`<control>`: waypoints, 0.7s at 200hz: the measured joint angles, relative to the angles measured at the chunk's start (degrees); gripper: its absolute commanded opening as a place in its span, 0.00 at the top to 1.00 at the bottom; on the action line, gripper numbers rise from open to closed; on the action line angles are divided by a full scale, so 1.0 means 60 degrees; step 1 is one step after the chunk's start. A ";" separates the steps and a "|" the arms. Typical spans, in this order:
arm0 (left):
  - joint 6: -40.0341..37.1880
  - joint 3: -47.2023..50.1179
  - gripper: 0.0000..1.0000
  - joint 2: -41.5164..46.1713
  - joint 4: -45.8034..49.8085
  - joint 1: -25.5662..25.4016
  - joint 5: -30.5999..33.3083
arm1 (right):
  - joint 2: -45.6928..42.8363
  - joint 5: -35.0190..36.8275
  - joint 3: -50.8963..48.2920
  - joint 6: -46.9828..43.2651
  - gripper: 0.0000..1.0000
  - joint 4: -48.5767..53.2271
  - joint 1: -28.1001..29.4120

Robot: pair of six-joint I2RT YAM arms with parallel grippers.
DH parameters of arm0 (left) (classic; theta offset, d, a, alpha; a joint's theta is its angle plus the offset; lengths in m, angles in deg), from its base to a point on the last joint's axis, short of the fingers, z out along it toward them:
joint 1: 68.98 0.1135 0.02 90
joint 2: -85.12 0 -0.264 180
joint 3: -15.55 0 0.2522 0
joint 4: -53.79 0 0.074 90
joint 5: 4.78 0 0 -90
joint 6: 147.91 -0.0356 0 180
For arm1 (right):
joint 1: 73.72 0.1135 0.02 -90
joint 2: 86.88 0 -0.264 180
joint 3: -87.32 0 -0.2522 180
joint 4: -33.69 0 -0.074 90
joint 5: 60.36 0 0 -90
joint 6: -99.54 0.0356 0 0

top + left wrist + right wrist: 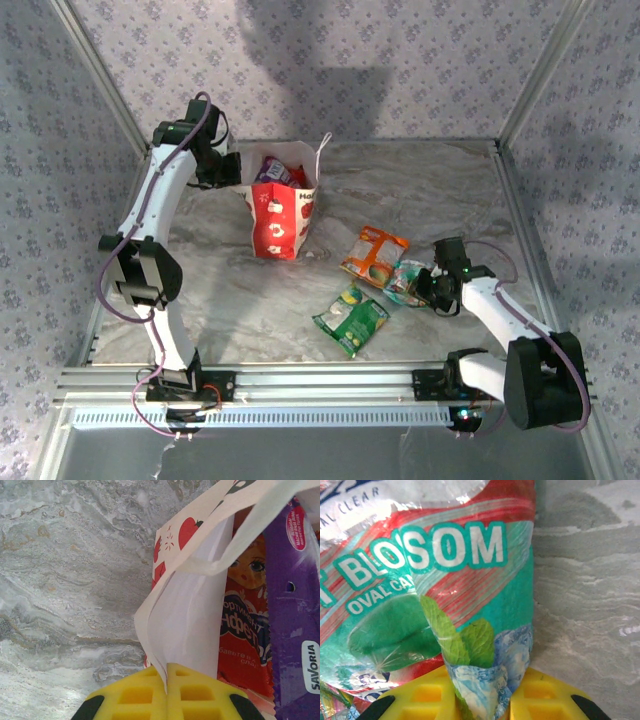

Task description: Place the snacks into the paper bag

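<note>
Green snack packet lies flat nearest the arm bases, right of centre on the marble-patterned table. Just beyond it to the right is the teal packet, printed with mint leaves and ice. The right gripper is down at that packet's right edge. In the right wrist view its yellow fingers stand narrow, pinching a folded corner of the teal packet between them. The orange packet lies a little farther back and touches the teal one.

Farther still, toward the far left of the table and well apart from these three, stands the paper bag. It is upright, red and white, with its mouth open and a white string handle showing at the top. The left gripper reaches in from the bag's left side. In the left wrist view its yellow pads are pressed together on the bag's white inner wall. Inside the bag, a red packet with a doll-like face sits beside a purple packet.
</note>
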 measured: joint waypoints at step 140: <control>0.0248 0.0000 0.94 0.0000 -0.0142 0.0000 -0.0277 | 0.0117 0.0936 0.0714 -0.0004 1.00 0.1486 -0.0036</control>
